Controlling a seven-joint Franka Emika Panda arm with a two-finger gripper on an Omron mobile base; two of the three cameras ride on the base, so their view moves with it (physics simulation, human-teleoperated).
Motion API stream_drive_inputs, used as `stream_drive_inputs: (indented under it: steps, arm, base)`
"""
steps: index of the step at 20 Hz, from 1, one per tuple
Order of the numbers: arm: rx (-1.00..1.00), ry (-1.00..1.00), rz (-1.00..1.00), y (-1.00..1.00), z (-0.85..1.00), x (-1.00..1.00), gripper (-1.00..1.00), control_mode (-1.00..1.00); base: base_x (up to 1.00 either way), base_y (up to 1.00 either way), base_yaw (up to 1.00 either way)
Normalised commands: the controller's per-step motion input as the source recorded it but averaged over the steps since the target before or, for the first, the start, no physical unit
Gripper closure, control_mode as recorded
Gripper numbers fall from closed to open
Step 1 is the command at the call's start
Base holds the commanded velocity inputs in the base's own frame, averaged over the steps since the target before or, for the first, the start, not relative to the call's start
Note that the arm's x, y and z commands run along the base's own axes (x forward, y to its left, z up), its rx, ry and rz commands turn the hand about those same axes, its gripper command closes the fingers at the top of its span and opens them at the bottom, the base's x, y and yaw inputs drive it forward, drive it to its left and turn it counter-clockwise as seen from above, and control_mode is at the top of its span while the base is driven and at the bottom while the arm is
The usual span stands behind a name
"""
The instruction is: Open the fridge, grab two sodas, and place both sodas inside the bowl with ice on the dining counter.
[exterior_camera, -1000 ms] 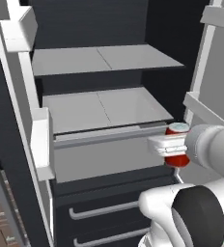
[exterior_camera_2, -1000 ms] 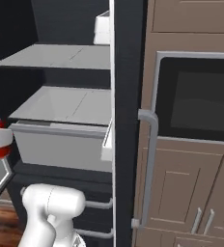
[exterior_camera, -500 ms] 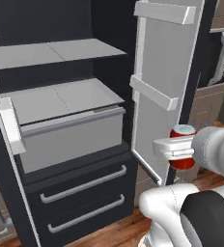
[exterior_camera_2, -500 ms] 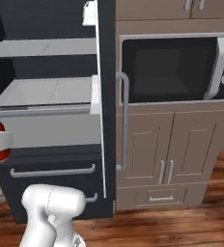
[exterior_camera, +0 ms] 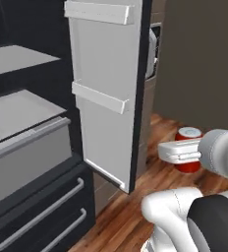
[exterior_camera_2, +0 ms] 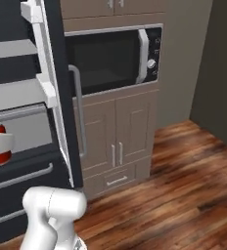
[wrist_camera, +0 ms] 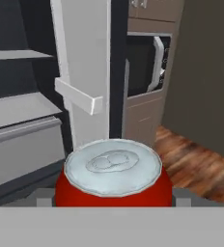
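A glossy red body and a brushed silvery metal lid are being shown by the soda can (wrist_camera: 113,178). The fridge (exterior_camera: 106,93) door liner is being rendered as matt pale plastic, its shell as dark satin. A polished, grained wood floor (exterior_camera_2: 184,190) and matt brown wood cabinets (exterior_camera_2: 118,144) are being displayed

Built-in black microwave (exterior_camera_2: 113,58) with a pale vertical handle and 1 knob on its right side, set in brown wood cabinets (exterior_camera_2: 116,141). Below it, 2 panelled doors with slim bar pulls above 1 shallow drawer (exterior_camera_2: 116,179). Reddish-brown plank floor (exterior_camera_2: 184,195); plain olive-grey wall (exterior_camera: 199,59) at right.
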Motion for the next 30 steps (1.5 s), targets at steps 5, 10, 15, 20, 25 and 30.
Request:
stream_drive_inputs:
  steps: [5,10,15,20,25,30]
  arm:
    - [0.00,0.00,0.00,0.00,0.00,0.00,1.00,1.00]
    - [0.00,0.00,0.00,0.00,0.00,0.00,1.00,1.00]
    - [0.00,0.00,0.00,0.00,0.00,0.00,1.00,1.00]
    - [0.00,0.00,0.00,0.00,0.00,0.00,1.00,1.00]
    - [0.00,0.00,0.00,0.00,0.00,0.00,1.00,1.00]
    - [0.00,0.00,0.00,0.00,0.00,0.00,1.00,1.00]
  base:
    - [-0.01,-0.47,-0.58]
    - [0.00,-0.65,-0.55]
    - [0.15,-0.78,-0.52]
    - [0.47,-0.55,-0.54]
    - [0.59,-0.28,-0.54]
    - [0.62,-0.06,-0.55]
